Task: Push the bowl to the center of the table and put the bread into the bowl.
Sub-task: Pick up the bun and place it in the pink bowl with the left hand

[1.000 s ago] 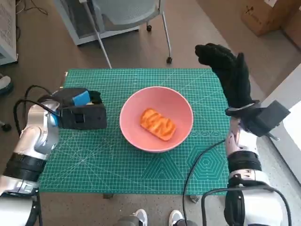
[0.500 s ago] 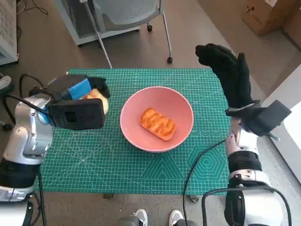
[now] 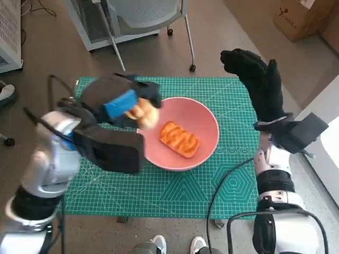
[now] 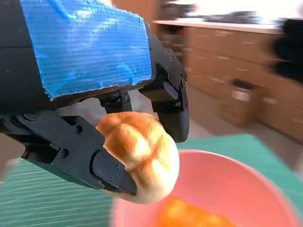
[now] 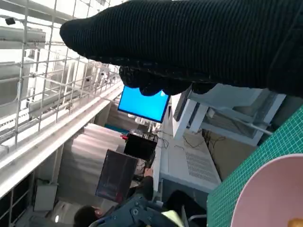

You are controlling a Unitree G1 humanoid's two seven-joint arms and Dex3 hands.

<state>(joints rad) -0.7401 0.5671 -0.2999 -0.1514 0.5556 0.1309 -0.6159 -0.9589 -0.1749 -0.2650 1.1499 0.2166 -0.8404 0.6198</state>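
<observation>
No legible writing anywhere — only fine white grid lines and geometric figures printed on the green cutting mat covering the table, and a printed mark on the cardboard box.

Left hand, black with glossy blue tape across its back, gripping a round, pale-golden bread roll between hard black fingers; held in the air over the left rim of the bowl. Bowl: smooth, matte pink, round, at the middle of the table. Inside it, a flat oblong pastry (orange, streaked, glazed-looking).

Right hand, in black ribbed knit, raised off the table at the far right, holding nothing, fingers loosely extended.

Beyond the far edge, a grey chair on castors; cardboard box at far right.
</observation>
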